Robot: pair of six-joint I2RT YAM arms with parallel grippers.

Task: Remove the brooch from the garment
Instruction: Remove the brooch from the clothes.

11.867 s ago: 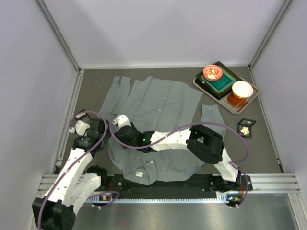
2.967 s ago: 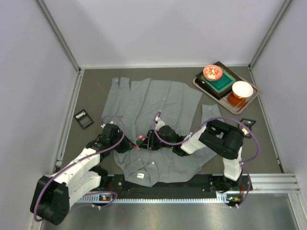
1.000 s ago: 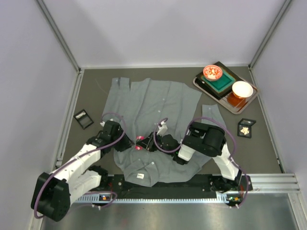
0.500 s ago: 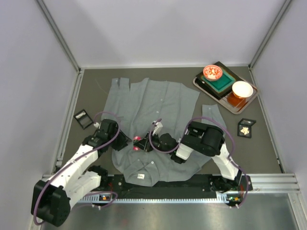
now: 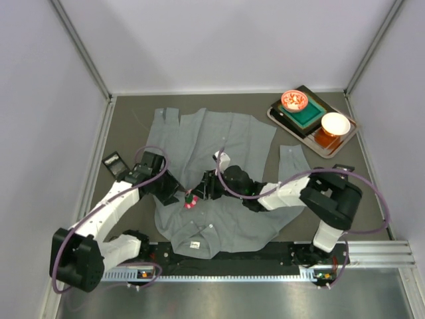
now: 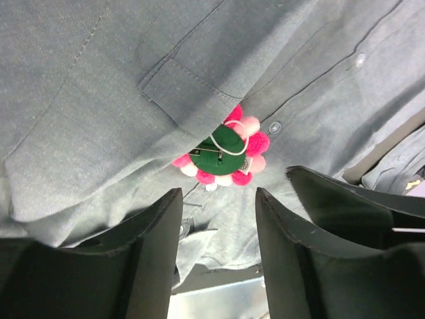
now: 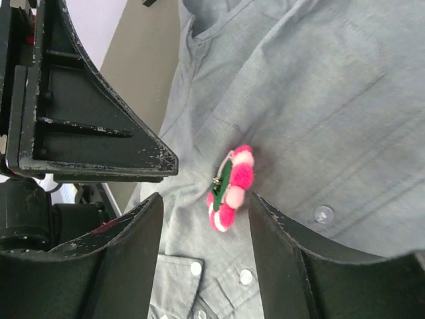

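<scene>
The brooch [image 5: 191,200], a pink and white pom-pom flower with a green back, rests on the grey garment [image 5: 226,143] by its chest pocket. In the left wrist view the brooch [image 6: 222,151] shows its green back and wire clasp just past my left gripper [image 6: 218,194], which is open and holds nothing. In the right wrist view the brooch [image 7: 230,188] stands on edge on the garment [image 7: 332,100], between the spread tips of my open right gripper [image 7: 206,203] and close to the right finger. From above, the left gripper [image 5: 174,193] and the right gripper [image 5: 203,189] flank the brooch.
A tray [image 5: 277,114] at the back right carries a red bowl [image 5: 294,100] and a white bowl [image 5: 335,123]. A small black box [image 5: 340,178] lies right of the shirt sleeve. Another black box [image 5: 113,163] lies left of the left arm.
Both grippers have become less open around the brooch. The right arm's elbow has swung out to the right, and the left wrist has shifted to the right.
</scene>
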